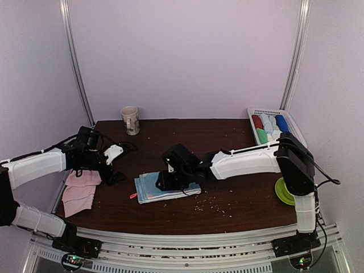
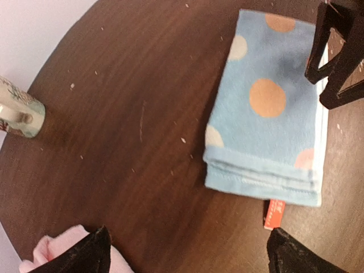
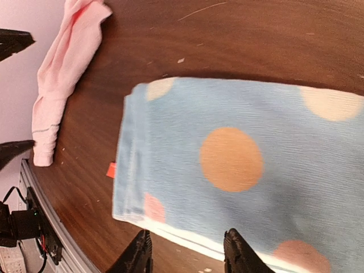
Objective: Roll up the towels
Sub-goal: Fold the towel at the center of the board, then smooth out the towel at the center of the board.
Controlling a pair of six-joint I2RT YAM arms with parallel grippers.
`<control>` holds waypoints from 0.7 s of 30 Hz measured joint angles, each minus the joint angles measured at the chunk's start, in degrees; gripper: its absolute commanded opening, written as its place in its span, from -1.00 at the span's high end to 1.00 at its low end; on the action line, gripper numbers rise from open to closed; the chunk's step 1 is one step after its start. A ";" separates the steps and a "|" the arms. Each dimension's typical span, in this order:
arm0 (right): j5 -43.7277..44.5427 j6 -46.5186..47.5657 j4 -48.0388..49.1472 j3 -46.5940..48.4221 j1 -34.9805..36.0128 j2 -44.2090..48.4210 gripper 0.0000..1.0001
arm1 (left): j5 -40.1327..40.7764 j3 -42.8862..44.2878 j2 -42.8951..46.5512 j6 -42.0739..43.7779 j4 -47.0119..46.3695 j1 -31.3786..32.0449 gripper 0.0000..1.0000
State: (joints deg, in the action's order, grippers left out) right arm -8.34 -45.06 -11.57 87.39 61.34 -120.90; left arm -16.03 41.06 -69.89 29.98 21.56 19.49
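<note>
A folded light blue towel (image 1: 166, 187) with orange and white dots lies flat on the dark wooden table; it shows in the left wrist view (image 2: 267, 108) and fills the right wrist view (image 3: 239, 170). A small orange tag (image 2: 274, 214) sticks out of its edge. A crumpled pale pink towel (image 1: 79, 190) lies at the table's left edge, also seen in the right wrist view (image 3: 65, 62). My right gripper (image 1: 166, 177) hovers open just over the blue towel, holding nothing. My left gripper (image 1: 116, 162) is open and empty between the two towels.
A patterned mug (image 1: 131, 120) stands at the back left. A white slatted basket (image 1: 272, 126) with several rolled towels sits at the back right. A green dish (image 1: 282, 191) lies at the right edge. Crumbs dot the table.
</note>
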 measured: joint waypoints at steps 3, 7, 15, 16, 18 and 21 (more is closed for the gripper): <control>1.31 0.52 1.25 -8.22 -3.21 6.01 0.00 | -3.19 9.40 -5.97 -1.22 1.60 -0.04 -0.86; 4.33 1.40 2.78 -17.94 -7.87 13.51 -0.15 | -7.43 19.28 -14.60 -3.26 2.75 -0.04 -0.74; 12.11 5.90 -0.09 -18.60 -10.67 14.91 -0.26 | -12.66 24.44 -28.83 -6.34 8.31 -0.04 -0.52; 13.07 6.58 -1.16 -16.81 -10.80 14.05 -0.27 | -13.07 25.03 -29.88 -6.54 9.07 -0.04 -0.48; 14.58 7.85 -2.10 -13.29 -11.06 12.15 -0.26 | -13.86 26.23 -31.45 -6.88 10.47 -0.04 -0.39; 16.20 9.49 -2.73 -9.27 -11.61 9.68 -0.26 | -14.82 27.93 -33.05 -7.43 11.91 -0.04 -0.23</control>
State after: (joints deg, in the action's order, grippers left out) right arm 7.86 -35.57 -14.31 78.13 49.74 -111.22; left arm -30.85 68.99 -102.94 22.55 33.47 19.44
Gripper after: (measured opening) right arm 0.632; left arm 0.679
